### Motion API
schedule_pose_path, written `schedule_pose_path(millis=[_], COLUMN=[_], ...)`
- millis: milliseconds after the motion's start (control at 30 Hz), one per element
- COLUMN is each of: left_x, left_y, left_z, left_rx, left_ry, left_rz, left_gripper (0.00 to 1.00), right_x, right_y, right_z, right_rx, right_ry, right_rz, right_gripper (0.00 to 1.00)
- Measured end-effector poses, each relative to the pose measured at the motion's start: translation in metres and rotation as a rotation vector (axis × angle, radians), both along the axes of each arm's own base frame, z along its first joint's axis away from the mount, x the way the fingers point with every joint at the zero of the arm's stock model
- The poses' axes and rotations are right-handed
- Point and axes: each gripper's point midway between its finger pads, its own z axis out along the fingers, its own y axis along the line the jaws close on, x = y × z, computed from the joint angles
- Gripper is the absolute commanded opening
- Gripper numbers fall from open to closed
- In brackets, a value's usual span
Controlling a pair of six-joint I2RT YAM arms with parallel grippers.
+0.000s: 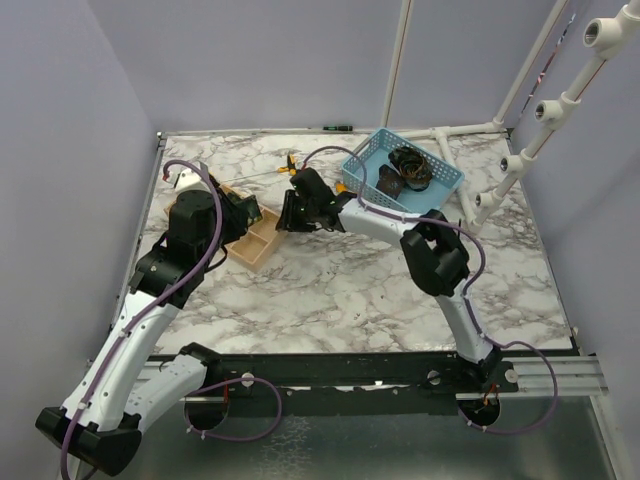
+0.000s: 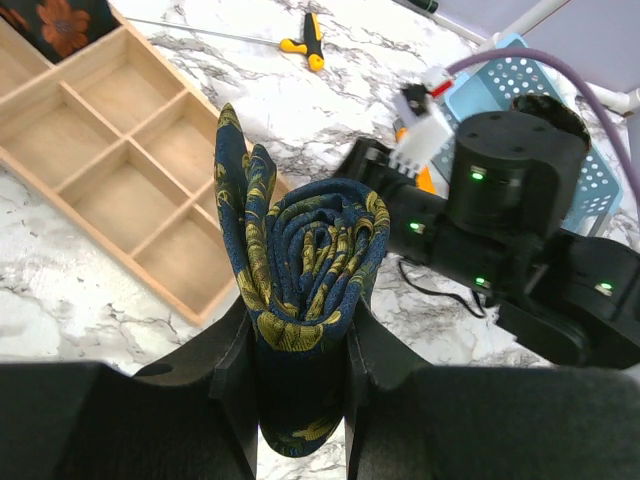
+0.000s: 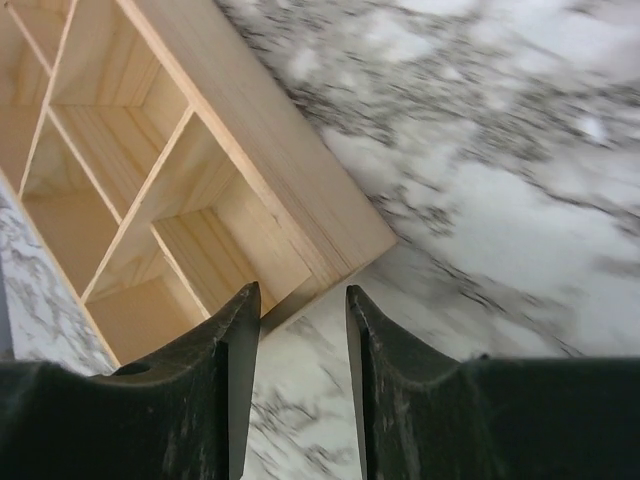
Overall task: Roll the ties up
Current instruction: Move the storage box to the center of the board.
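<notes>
My left gripper is shut on a rolled navy tie with a yellow-green print, held coil-up above the marble table beside a wooden divided tray. A dark tie with an orange flower lies in the tray's far corner compartment. In the top view my left gripper is over the tray. My right gripper is open and empty, just above the table at a corner of the tray. It faces the left one in the top view. Two dark coils sit in the blue basket.
A yellow-and-black-handled screwdriver lies on the table behind the tray, also in the top view. The blue basket stands at the back right. A white pipe frame rises along the right side.
</notes>
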Motion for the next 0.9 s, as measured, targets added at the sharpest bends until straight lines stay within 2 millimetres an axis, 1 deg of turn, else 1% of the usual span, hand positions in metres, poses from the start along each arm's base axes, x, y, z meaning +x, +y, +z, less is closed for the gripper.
schedule_pose_path(millis=[100, 200, 267, 333, 367, 400, 433, 467, 500, 567, 633, 700, 800, 900], left_x=[-0.001, -0.002, -0.002, -0.002, -0.003, -0.004, -0.005, -0.005, -0.005, -0.007, -0.01, -0.012, -0.014, -0.017], left_y=[-0.001, -0.005, -0.009, -0.013, -0.015, -0.018, -0.02, -0.023, -0.026, -0.032, -0.037, -0.042, -0.047, -0.05], left_z=[-0.005, -0.008, -0.007, -0.007, -0.006, -0.006, -0.006, -0.006, -0.005, -0.008, -0.013, -0.02, -0.028, -0.035], left_rx=[0.0, -0.007, -0.014, -0.02, -0.024, -0.029, -0.031, -0.039, -0.045, -0.062, -0.076, -0.086, -0.097, -0.103], left_ry=[0.008, 0.015, 0.014, 0.014, 0.015, 0.015, 0.015, 0.012, 0.008, 0.004, 0.007, 0.018, 0.031, 0.046], left_rz=[-0.007, -0.028, -0.046, -0.069, -0.084, -0.1, -0.112, -0.13, -0.143, -0.177, -0.207, -0.235, -0.262, -0.28], left_gripper=[0.0, 0.0, 0.0, 0.0, 0.0, 0.0, 0.0, 0.0, 0.0, 0.0, 0.0, 0.0, 0.0, 0.0], right_x=[-0.004, -0.005, -0.012, -0.019, -0.026, -0.031, -0.04, -0.048, -0.06, -0.079, -0.09, -0.095, -0.099, -0.111], right_y=[-0.034, -0.073, -0.097, -0.12, -0.132, -0.143, -0.154, -0.162, -0.174, -0.189, -0.195, -0.194, -0.185, -0.172], right_z=[-0.001, 0.0, 0.0, 0.001, -0.01, 0.002, 0.002, 0.002, 0.001, 0.002, 0.007, 0.014, 0.024, 0.025], right_rx=[-0.031, -0.07, -0.112, -0.156, -0.194, -0.2, -0.222, -0.233, -0.255, -0.267, -0.252, -0.229, -0.193, -0.179], right_ry=[0.006, 0.0, -0.015, -0.034, -0.025, -0.05, -0.054, -0.049, -0.041, -0.024, -0.014, -0.015, -0.022, -0.013], right_rz=[-0.038, -0.083, -0.101, -0.123, -0.129, -0.137, -0.136, -0.139, -0.132, -0.127, -0.123, -0.125, -0.126, -0.111], right_gripper=[0.38, 0.39, 0.4, 0.45, 0.51, 0.57, 0.61, 0.64, 0.66, 0.66, 0.66, 0.66, 0.66, 0.66])
